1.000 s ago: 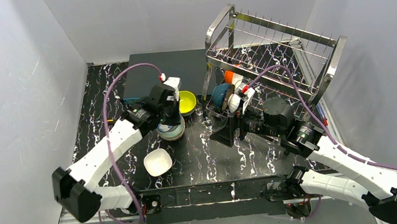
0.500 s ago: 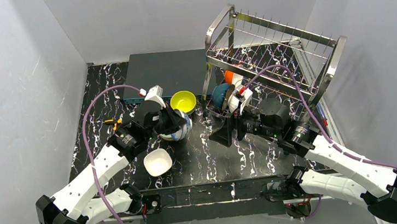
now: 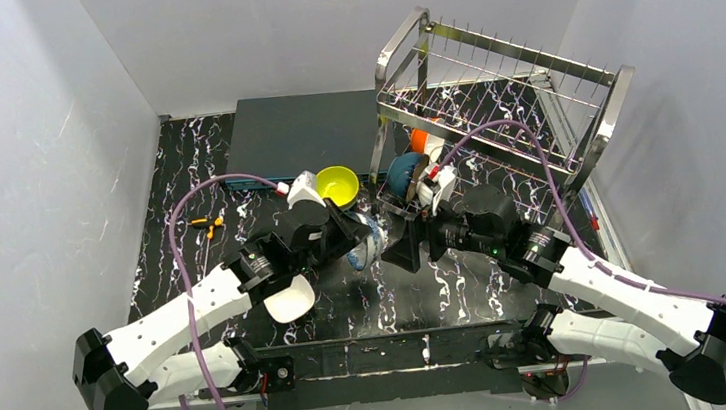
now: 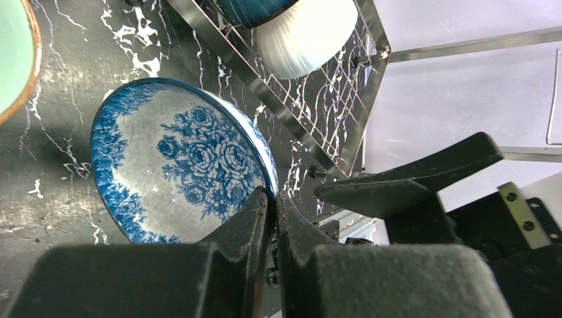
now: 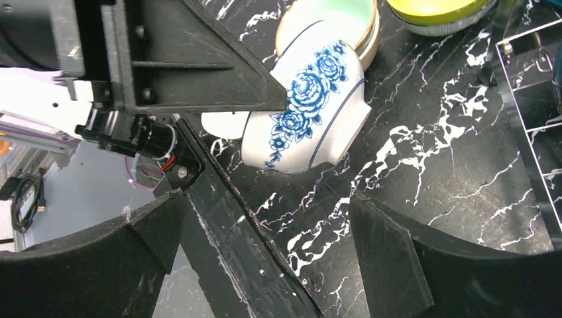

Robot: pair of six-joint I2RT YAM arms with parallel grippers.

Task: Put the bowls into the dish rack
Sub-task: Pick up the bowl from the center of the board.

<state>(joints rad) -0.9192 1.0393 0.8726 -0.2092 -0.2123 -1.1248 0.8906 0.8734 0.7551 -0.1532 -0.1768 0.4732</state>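
Note:
My left gripper (image 4: 272, 196) is shut on the rim of a white bowl with blue flowers (image 4: 179, 165), held tilted on edge above the table (image 3: 368, 243). My right gripper (image 3: 413, 242) stands wide open just right of that floral bowl (image 5: 308, 106), with nothing between its fingers. A pale green bowl with a tan rim (image 5: 331, 16) sits left of it, and a yellow-green bowl (image 3: 335, 186) and a white bowl (image 3: 288, 298) rest on the table. The steel dish rack (image 3: 500, 101) holds a dark blue bowl (image 3: 401, 171), an orange bowl (image 3: 423, 139) and a white bowl (image 4: 305, 33) in its lower tier.
A flat dark grey-blue box (image 3: 302, 130) lies at the back, left of the rack. A small orange object (image 3: 205, 223) lies on the marble tabletop (image 3: 175, 173) at the left. White walls close in on three sides.
My left gripper has lifted the floral bowl off the stack and carried it rightward, tipping it on edge near the right gripper. The right gripper has lowered slightly and stayed open.

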